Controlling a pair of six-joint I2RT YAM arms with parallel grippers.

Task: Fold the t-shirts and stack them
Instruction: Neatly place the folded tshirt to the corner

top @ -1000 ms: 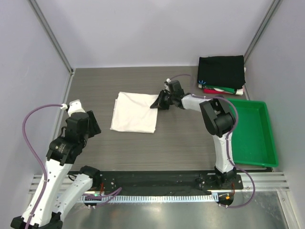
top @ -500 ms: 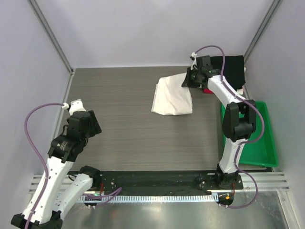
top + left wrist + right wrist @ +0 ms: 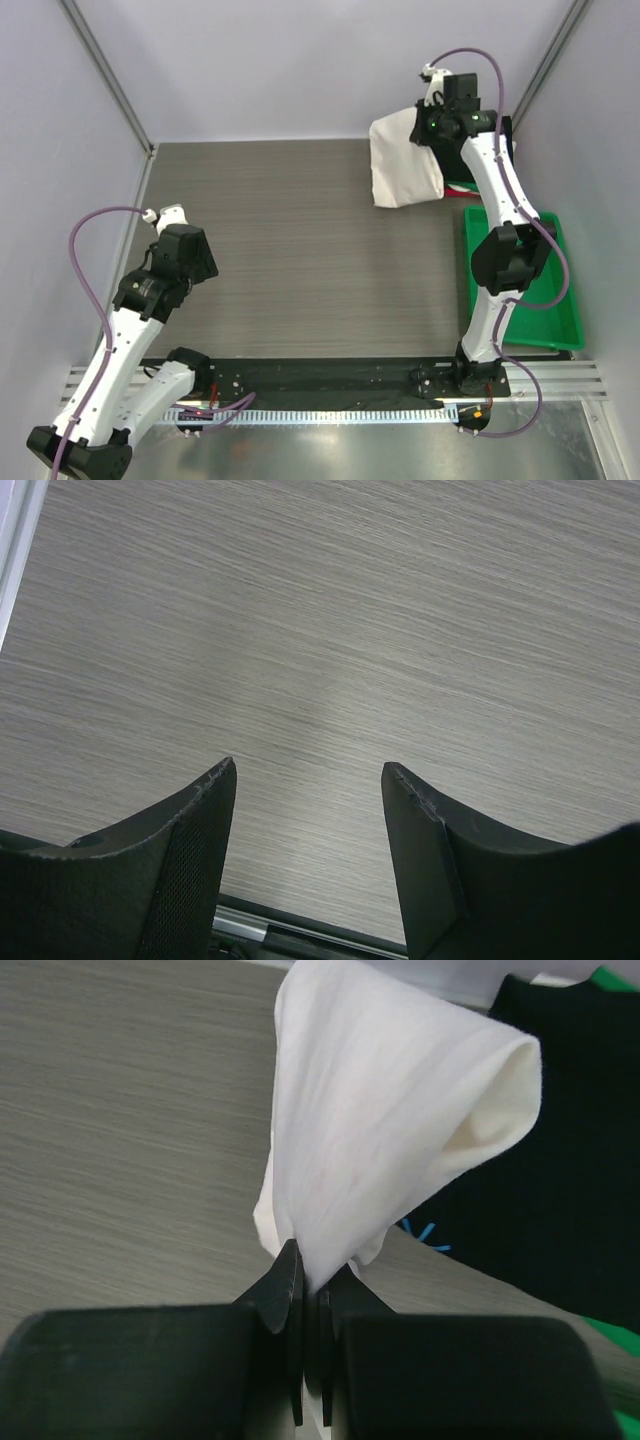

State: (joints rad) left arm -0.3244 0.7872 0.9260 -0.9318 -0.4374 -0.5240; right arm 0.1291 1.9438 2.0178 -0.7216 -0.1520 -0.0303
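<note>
Beside the black tee (image 3: 545, 1175), right fingers (image 3: 283, 1288) pinch a soft white tee (image 3: 385, 1110) hanging limp; left fingers (image 3: 185, 845) gape.

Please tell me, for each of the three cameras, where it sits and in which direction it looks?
Top external: above and behind the arm bases, looking down on the table; both arms show, with the green tray on the right.
Left wrist: on the left arm, looking down past the open left fingers at the wood-grain tabletop.
Right wrist: on the right arm, looking along the shut right fingers at the white t-shirt they pinch, with a black t-shirt behind it.
Shared: the top and right wrist views both show the white t-shirt.
</note>
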